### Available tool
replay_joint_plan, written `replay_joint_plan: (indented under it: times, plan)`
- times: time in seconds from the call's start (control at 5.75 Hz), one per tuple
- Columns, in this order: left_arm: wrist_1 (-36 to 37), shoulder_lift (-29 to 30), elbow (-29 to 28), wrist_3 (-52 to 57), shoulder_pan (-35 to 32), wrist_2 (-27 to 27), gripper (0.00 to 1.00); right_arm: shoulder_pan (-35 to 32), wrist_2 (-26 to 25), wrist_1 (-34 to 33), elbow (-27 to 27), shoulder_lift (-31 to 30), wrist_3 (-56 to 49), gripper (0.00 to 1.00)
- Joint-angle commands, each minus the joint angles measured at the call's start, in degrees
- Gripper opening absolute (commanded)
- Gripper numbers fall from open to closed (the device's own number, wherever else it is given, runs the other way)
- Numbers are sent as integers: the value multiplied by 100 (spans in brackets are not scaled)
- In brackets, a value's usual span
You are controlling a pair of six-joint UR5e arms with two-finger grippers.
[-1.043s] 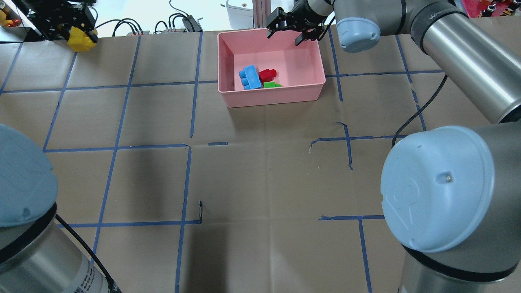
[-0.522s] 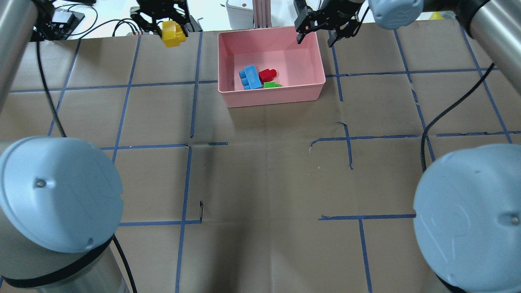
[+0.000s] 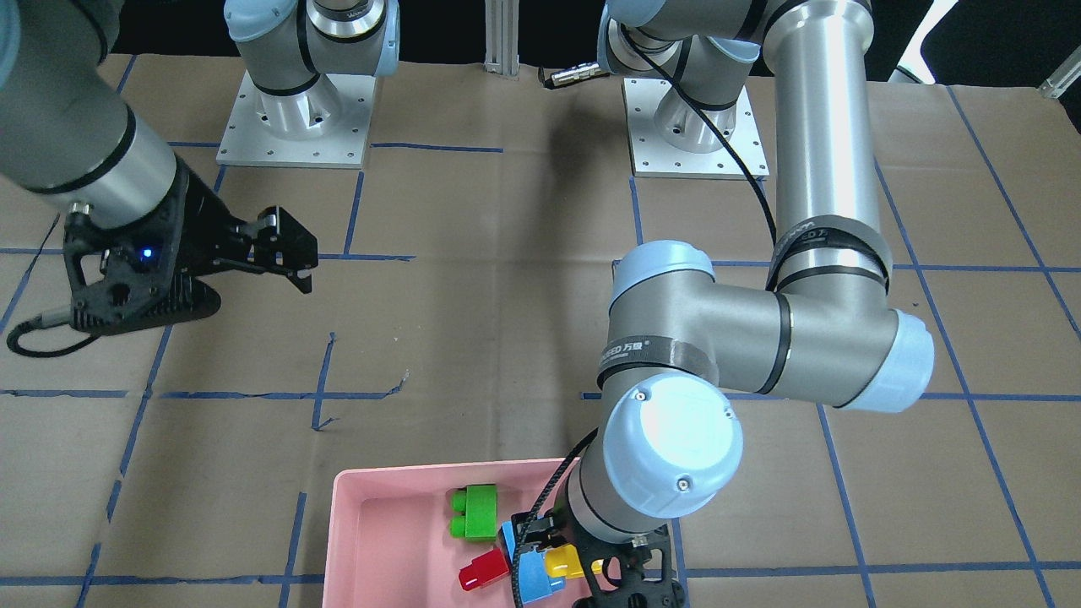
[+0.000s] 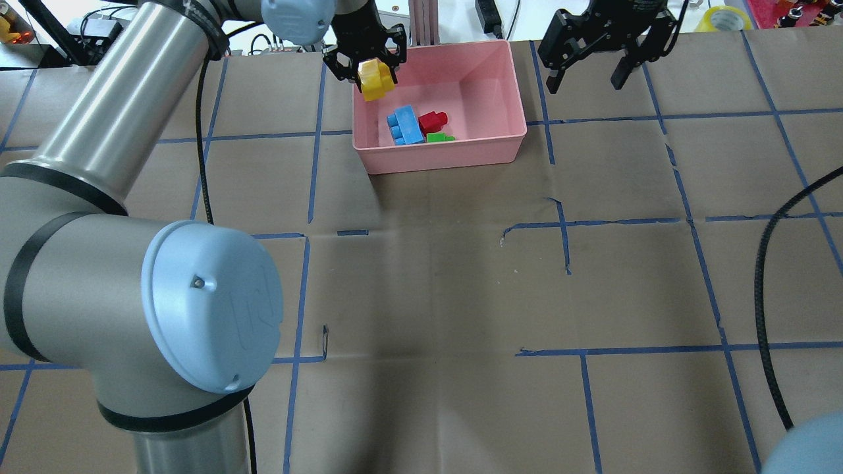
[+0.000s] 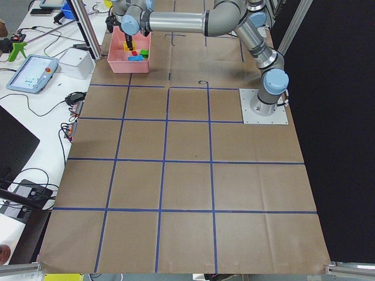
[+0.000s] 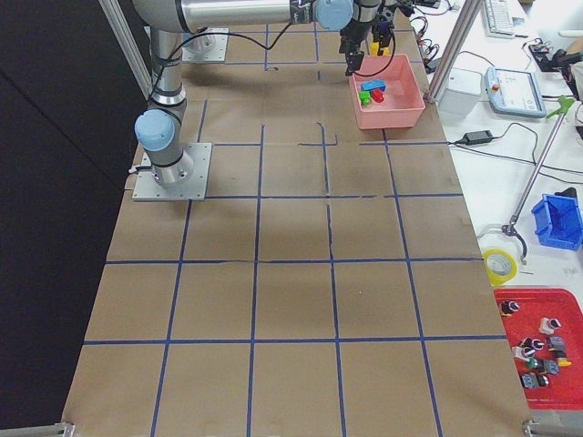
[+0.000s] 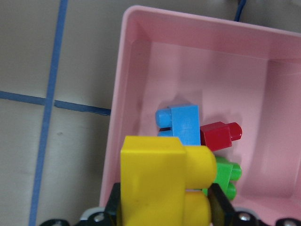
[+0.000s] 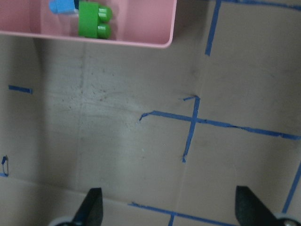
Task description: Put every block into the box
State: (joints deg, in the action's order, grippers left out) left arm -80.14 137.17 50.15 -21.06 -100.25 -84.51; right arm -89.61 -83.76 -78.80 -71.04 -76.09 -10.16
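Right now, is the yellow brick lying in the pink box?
No, the left fingers hold the yellow brick up above the pink box.

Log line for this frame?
left gripper: shut on yellow brick, above pink box rim | right gripper: open, outside box | in box: blue brick, red brick, green brick

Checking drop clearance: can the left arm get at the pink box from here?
Probably yes. The left end effector, shut on the yellow brick, hangs over the box and its open top, near a wall; the right end effector sits outside it, open.
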Motion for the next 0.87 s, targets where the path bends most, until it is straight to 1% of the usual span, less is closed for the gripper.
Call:
replay_joint_plan:
  times: [0.0,0.17,0.35,0.52,0.7]
  plan:
    - [271,276,38,-92,-83,-30,29,-47,-307,164,-957,-991,14,100]
    - [280,206,12,-109,-100,-48,99,-47,-290,111,-1834,-1587,40,100]
    - [254,-30,12,-92,-83,-91,100,-47,-282,-272,-2322,-1854,-12,100]
    - [1,-519,108,-13,4,-83,100,-39,-299,-415,-2396,-1866,-4,100]
    - [-523,-1003,265,370,258,-83,100,-39,-334,-416,-2353,-1866,66,100]
